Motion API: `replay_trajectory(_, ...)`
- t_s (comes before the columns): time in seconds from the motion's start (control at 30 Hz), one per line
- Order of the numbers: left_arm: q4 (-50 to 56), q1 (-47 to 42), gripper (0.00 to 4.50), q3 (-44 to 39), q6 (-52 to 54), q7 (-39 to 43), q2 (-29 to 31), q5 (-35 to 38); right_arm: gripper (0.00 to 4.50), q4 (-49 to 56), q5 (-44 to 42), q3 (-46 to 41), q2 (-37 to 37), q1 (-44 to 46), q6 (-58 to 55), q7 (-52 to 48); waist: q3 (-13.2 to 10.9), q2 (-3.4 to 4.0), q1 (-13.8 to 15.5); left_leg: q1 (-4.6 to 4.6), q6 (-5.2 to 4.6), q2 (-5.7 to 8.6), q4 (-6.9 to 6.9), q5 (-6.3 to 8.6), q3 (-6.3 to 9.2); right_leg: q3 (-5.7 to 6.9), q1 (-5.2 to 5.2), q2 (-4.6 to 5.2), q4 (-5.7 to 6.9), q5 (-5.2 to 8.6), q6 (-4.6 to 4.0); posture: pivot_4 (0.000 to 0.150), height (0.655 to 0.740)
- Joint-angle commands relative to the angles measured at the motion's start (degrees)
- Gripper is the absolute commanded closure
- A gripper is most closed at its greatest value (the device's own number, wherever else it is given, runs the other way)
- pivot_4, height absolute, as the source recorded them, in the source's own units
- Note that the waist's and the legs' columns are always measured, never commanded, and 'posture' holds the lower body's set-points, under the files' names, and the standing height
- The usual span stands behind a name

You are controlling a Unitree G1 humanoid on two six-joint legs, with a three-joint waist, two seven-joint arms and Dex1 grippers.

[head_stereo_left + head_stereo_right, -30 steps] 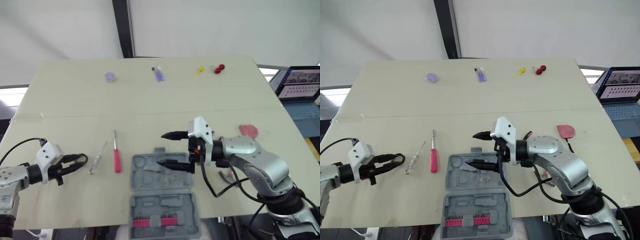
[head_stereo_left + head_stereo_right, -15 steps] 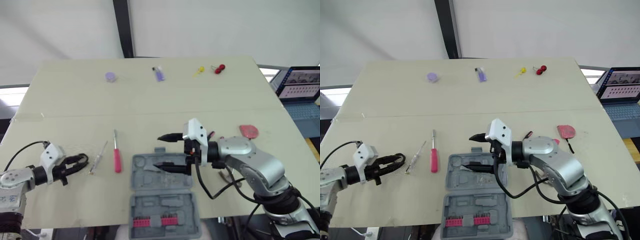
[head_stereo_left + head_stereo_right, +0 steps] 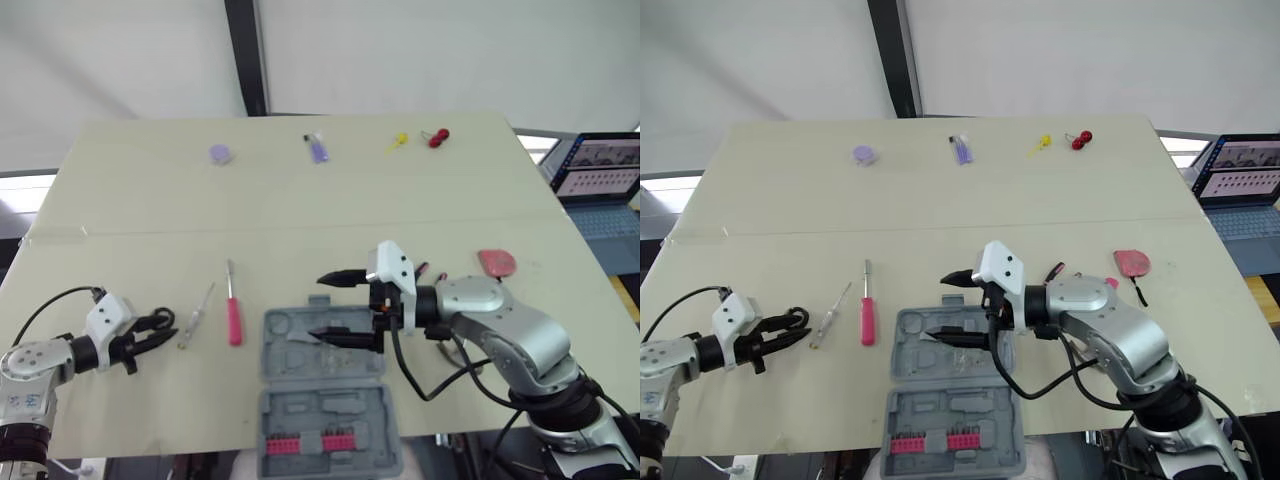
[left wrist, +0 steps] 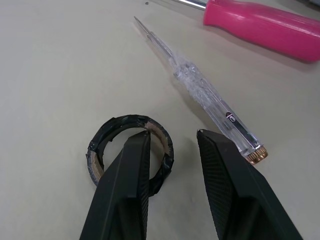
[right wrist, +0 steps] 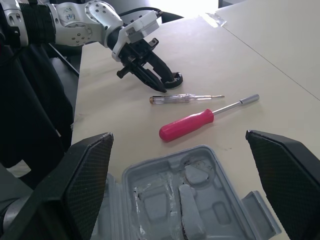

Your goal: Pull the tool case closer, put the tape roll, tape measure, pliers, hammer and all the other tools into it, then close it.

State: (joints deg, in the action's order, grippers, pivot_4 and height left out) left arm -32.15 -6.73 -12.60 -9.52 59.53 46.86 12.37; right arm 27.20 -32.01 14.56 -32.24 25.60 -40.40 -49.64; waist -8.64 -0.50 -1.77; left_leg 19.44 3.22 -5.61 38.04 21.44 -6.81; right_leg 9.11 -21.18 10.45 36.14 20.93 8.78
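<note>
The tape roll [image 4: 120, 121] is seen on the table's near left corner with the left gripper [image 4: 172, 134] set astride its wall. One black finger is placed inside the ring and the other outside, on the side toward the clear tester screwdriver [image 4: 210, 97]. The fingers are held partly apart and nothing has been lifted. Whether either pad is already pressed against the roll cannot be settled from the wrist view. Over the past second the left wrist has been lowered, while the roll has been left where it lay.

At centre, the right gripper [image 3: 320, 306] has been shifted a little to the left and is now held above the far half of the open grey tool case [image 3: 310, 405]. Its fingers are spread wide, with nothing in them. The case has not been moved and lies at the near edge.

The roll is judged to be lined up for a pinch. A squeeze, a lift and a carry rightward past the pink screwdriver [image 3: 234, 322] to the case are expected to be needed.
</note>
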Motion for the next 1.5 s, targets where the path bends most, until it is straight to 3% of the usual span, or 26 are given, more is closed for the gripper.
replay_trajectory(0.03,-1.30,-0.32,2.88,0.33,-0.58,-0.18,0.82,-1.08,0.00,2.67,-0.83,-1.54,-0.03,-0.23,0.30,0.25,0.00,0.00,0.01,0.00,0.00,0.00,0.00,0.00,0.00,0.00,0.00,0.00,0.01,0.00,0.00,0.150,0.7400)
replay_trajectory(0.17,-2.09,-0.96,2.88,0.57,-0.91,-0.01,0.68,-1.35,0.00,2.81,-0.96,-1.60,0.03,-0.43,0.15,0.42,0.00,0.00,0.00,0.00,0.00,0.00,0.00,0.00,0.00,0.00,0.00,0.00,0.01,0.00,0.00,0.150,0.7400)
replay_trajectory(0.2,-2.28,-1.12,3.41,0.57,-0.97,0.02,0.64,-1.38,0.00,2.85,-0.97,-1.61,0.03,-0.49,0.14,0.45,0.00,0.00,0.00,0.00,0.00,0.00,0.00,0.00,0.00,0.00,0.00,0.00,0.01,0.00,0.00,0.150,0.7400)
replay_trajectory(0.3,-2.78,-1.38,4.45,0.56,-1.20,0.11,0.56,-1.42,0.00,2.95,-0.97,-1.64,0.00,-0.67,0.18,0.50,0.00,0.00,-0.01,0.00,0.00,0.00,0.00,0.00,0.00,0.00,0.00,0.00,0.01,0.00,0.00,0.150,0.7400)
replay_trajectory(0.67,-0.56,-1.49,4.45,-1.37,2.34,1.72,0.75,2.13,0.00,2.92,-0.86,-1.60,-0.11,-0.85,0.31,0.26,0.00,0.00,-0.02,-0.01,0.00,0.00,-0.01,0.00,0.00,0.00,-0.01,0.00,0.03,0.00,0.00,0.150,0.7400)
replay_trajectory(1.1,8.07,-4.08,4.45,-3.65,14.73,2.20,1.55,7.38,0.00,2.87,-0.86,-1.95,0.45,-0.86,0.47,0.80,0.02,-0.05,0.11,0.02,0.00,0.00,0.00,0.00,0.01,0.00,-0.02,0.00,0.03,0.00,0.00,0.150,0.7400)
replay_trajectory(1.33,24.62,-8.53,4.45,2.28,24.43,2.93,0.60,9.23,0.00,5.14,-4.35,-8.18,-1.65,-2.26,-0.96,1.25,0.03,-0.07,0.14,0.04,0.00,0.01,0.05,0.00,0.03,-0.01,-0.01,0.01,0.04,0.00,0.00,0.150,0.7400)
replay_trajectory(1.5,29.81,-12.29,4.45,8.67,25.88,5.83,-0.01,8.25,0.00,6.79,-4.91,-11.12,-4.41,-4.57,-2.10,1.51,0.03,-0.07,0.14,0.04,0.00,0.01,0.03,0.00,0.03,-0.01,-0.02,0.01,0.02,0.00,0.00,0.150,0.7400)
